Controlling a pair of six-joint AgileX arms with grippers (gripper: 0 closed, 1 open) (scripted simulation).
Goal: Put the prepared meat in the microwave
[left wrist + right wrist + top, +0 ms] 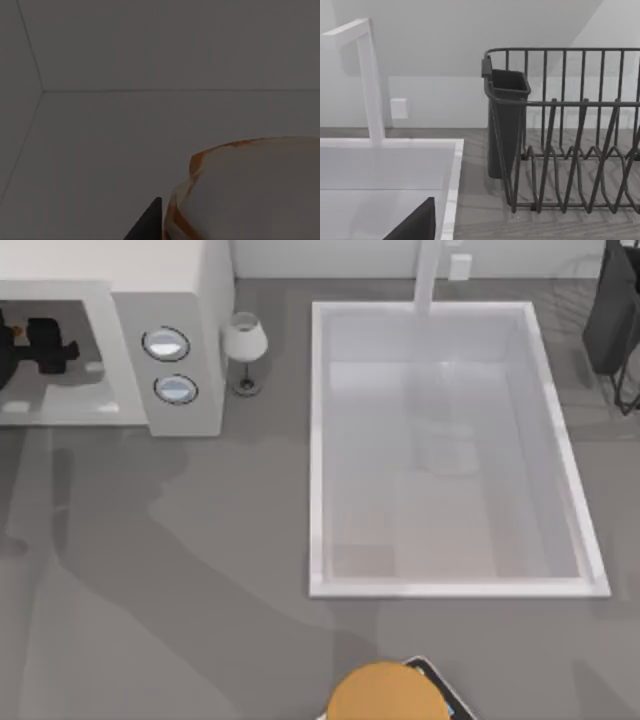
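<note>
The left tool (40, 343) reaches deep into the microwave (190, 300) cavity, a dark shape against the grey interior. In the left wrist view the prepared meat (250, 190) sits right at that tool, close beside one dark fingertip (147, 222), with the cavity walls and floor behind it. Whether the tool clamps the meat or has let go cannot be told. The task looks almost finished: the meat is inside the microwave, and what remains, if anything, is release and withdrawal. The left arm stretches into the opening. The right arm idles near the dish rack (570, 135), beside the sink (320, 440).
</note>
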